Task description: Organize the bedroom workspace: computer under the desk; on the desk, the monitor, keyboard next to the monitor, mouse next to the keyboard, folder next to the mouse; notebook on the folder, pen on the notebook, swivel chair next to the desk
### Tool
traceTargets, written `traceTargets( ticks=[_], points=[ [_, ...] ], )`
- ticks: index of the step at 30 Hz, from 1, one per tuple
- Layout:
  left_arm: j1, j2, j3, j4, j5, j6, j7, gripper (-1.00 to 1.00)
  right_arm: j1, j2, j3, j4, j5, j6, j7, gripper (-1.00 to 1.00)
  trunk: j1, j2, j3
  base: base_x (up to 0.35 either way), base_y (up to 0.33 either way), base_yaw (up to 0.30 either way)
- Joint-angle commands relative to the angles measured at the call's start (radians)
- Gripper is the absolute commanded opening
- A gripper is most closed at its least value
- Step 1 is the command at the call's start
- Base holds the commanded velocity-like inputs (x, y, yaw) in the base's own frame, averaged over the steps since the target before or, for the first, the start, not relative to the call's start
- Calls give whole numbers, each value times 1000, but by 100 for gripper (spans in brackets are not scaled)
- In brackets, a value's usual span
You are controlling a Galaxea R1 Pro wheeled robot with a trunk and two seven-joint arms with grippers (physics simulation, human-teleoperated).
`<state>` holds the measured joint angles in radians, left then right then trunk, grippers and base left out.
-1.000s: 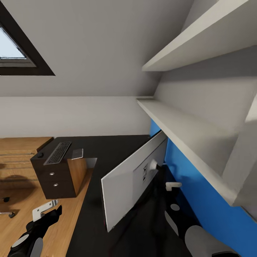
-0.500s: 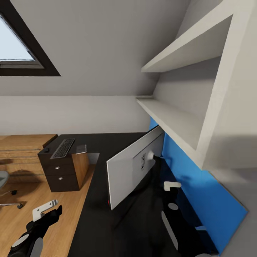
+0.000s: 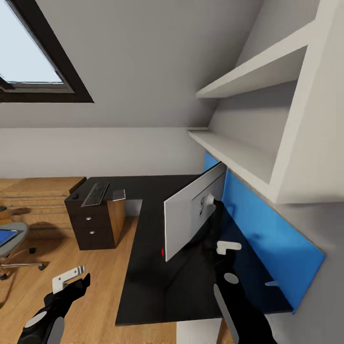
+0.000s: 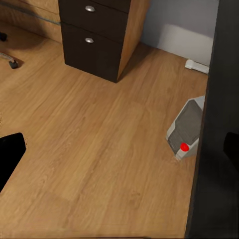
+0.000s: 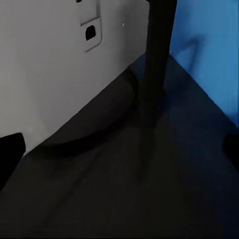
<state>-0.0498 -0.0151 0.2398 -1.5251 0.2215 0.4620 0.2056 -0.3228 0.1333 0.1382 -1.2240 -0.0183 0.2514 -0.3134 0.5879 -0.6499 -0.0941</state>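
Note:
The monitor [image 3: 184,220] stands on the black desk [image 3: 157,282] with its pale back toward me, its foot [image 5: 157,59] close to my open right gripper [image 3: 228,253]. On the far drawer unit [image 3: 93,229] lie the keyboard [image 3: 95,193], the mouse [image 3: 75,196] and the notebook [image 3: 119,194]; the pen is too small to tell. The swivel chair [image 3: 19,231] at far left carries the blue folder [image 3: 5,237]. My left gripper [image 3: 71,283] hangs open over the floor. Under the desk edge the computer [image 4: 186,130] shows its red spot.
A blue wall panel [image 3: 267,234] backs the desk, with white shelves [image 3: 239,157] above it. A skylight [image 3: 33,71] sits in the sloped ceiling. Open wood floor [image 3: 95,277] lies between me, the drawer unit and the chair. A white block [image 4: 198,65] rests by the wall.
The camera has pulled back and turned left: the desk's front edge, more floor and the chair with the folder have come into view. Both arms have shifted a little.

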Motion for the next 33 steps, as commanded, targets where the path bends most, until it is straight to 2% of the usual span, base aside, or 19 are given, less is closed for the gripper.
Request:
traceTargets(
  ticks=[1, 12, 18, 24, 33],
  points=[
    [-1, 0, 0, -1, 10, 4, 6, 100, -1, 0, 2, -2, -2, 6, -7, 100, 0, -2, -2, -260, 228, 0],
    [-1, 0, 0, -1, 10, 4, 6, 100, 1, -1, 16, 0, 0, 2, -6, 100, 0, -2, -2, -250, 238, 0],
    [-1, 0, 0, -1, 10, 4, 6, 100, 15, -1, 72, 0, 5, -30, -11, 100, 0, -2, -2, -206, 254, 0],
    [-1, 0, 0, 0, 10, 4, 6, 100, 29, -3, 103, 0, 7, -83, -12, 100, 0, -2, -2, -54, 78, 0],
    [-1, 1, -2, 5, 10, 4, 6, 100, 58, -4, 117, 0, 10, -170, -11, 100, 0, -2, -2, 82, 149, 0]
  ],
)
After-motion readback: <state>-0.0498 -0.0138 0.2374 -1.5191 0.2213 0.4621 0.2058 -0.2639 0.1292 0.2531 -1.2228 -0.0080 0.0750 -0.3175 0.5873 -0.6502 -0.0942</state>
